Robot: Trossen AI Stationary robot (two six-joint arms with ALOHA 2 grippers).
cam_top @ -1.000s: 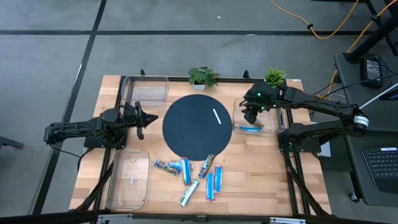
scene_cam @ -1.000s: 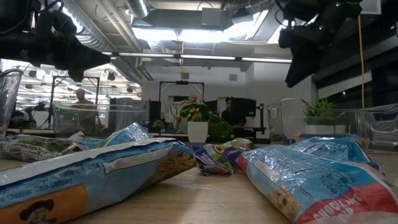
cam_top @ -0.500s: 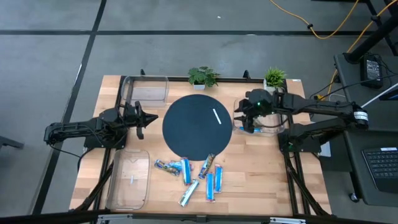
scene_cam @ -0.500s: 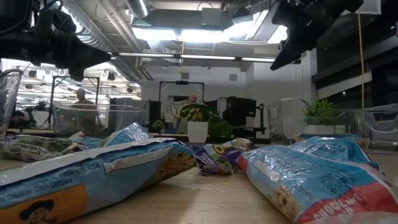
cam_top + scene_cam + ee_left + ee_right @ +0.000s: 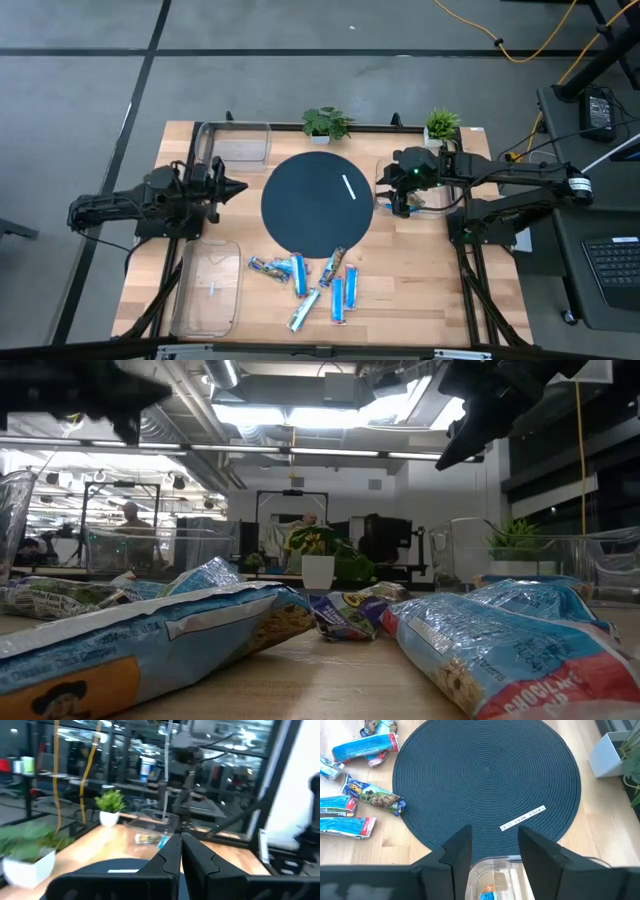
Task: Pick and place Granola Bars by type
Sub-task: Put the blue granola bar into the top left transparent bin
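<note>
Wooden tabletop carries a round dark mat (image 5: 318, 211) at its middle, with clear bins (image 5: 210, 290) at the sides. Most granola bars (image 5: 310, 280) lie loose in a cluster on the wood just below the mat, well apart from both grippers. One blue bar (image 5: 488, 896) sits in the right-hand bin (image 5: 447, 205), directly beneath the right gripper (image 5: 401, 195), whose fingers stand apart and hold nothing. Over the table's left edge, the left gripper (image 5: 238, 186) hangs pinched together and empty, pointing toward the mat.
</note>
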